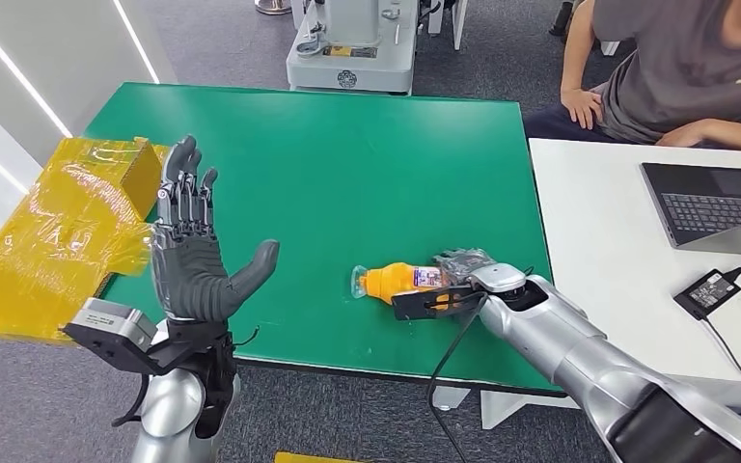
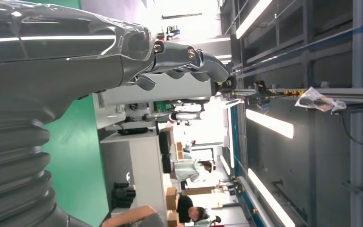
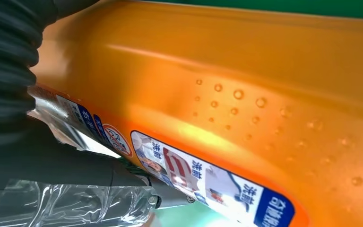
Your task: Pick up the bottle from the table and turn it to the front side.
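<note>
An orange bottle with a blue and white label lies on its side on the green table, near the front edge, its neck pointing left. My right hand grips its right end, fingers over the top. In the right wrist view the bottle is pressed close against that hand, with the thumb along the label. My left hand is raised over the table's left front corner, open, fingers straight and thumb out, holding nothing. The left wrist view shows the same hand from behind.
A yellow-wrapped box sits off the table's left edge, close to my left hand. A white table on the right carries a laptop and a power adapter. A person sits behind it. A grey machine base stands beyond the far edge.
</note>
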Robot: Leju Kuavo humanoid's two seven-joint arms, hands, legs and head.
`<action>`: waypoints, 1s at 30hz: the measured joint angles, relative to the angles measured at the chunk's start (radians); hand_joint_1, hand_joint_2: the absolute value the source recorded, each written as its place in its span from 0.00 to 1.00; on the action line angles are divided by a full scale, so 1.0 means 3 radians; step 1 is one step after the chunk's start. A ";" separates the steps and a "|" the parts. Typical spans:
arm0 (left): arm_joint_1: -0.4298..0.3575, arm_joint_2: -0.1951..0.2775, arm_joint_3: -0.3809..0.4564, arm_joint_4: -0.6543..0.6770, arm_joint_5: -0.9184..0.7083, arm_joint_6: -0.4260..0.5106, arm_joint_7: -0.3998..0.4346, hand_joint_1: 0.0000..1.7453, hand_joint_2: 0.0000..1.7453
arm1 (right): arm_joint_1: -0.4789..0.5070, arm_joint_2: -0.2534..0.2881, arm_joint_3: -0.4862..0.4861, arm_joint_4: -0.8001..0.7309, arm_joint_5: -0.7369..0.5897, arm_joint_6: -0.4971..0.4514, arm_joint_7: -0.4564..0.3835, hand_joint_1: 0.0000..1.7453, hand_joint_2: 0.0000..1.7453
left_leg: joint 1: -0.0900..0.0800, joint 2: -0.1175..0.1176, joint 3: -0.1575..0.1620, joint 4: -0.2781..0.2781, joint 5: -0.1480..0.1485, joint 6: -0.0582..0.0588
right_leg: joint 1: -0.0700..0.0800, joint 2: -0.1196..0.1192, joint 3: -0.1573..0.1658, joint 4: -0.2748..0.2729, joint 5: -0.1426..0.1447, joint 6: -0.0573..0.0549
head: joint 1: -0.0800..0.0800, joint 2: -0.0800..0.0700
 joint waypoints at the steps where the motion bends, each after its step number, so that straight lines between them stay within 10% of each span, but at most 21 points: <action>1: 0.0009 0.0000 0.0000 -0.0009 0.0000 0.0010 0.0000 0.00 1.00 | -0.0002 0.0005 0.0004 0.0003 0.0010 0.0002 0.0013 0.00 1.00 | 0.0000 0.0000 0.0000 0.0000 0.0000 0.0000 | 0.0000 0.0000 0.0000 0.0000 0.0000 0.0000 | 0.0000 0.0000; 15: 0.0122 0.0000 0.0003 -0.0121 -0.0010 0.0069 0.0011 0.00 1.00 | -0.0028 0.0096 0.0047 0.0082 0.0103 -0.0062 0.0197 0.00 1.00 | 0.0000 0.0000 0.0001 0.0000 0.0000 0.0000 | 0.0000 0.0000 0.0000 0.0000 0.0000 0.0000 | 0.0000 0.0000; 16: 0.0125 0.0000 0.0003 -0.0126 -0.0010 0.0070 0.0012 0.00 1.00 | -0.0029 0.0099 0.0048 0.0087 0.0109 -0.0069 0.0203 0.03 1.00 | 0.0000 0.0000 0.0001 0.0000 0.0000 0.0000 | 0.0000 0.0000 0.0000 0.0000 0.0000 0.0000 | 0.0000 0.0000; 20: 0.0128 0.0000 0.0003 -0.0131 -0.0015 0.0078 0.0015 0.00 1.00 | -0.0030 0.0108 0.0050 0.0104 0.0125 -0.0118 0.0216 0.99 1.00 | 0.0000 0.0000 0.0000 0.0000 0.0000 0.0000 | 0.0000 -0.0001 0.0000 0.0000 0.0000 0.0000 | 0.0000 0.0000; 30: 0.0173 0.0001 0.0005 -0.0204 -0.0019 0.0082 0.0030 0.00 1.00 | -0.0015 0.0163 0.0043 0.0102 0.0101 -0.0417 0.0113 1.00 1.00 | 0.0000 0.0000 -0.0001 -0.0001 0.0000 0.0000 | 0.0000 0.0000 -0.0001 0.0001 0.0000 0.0000 | 0.0000 0.0000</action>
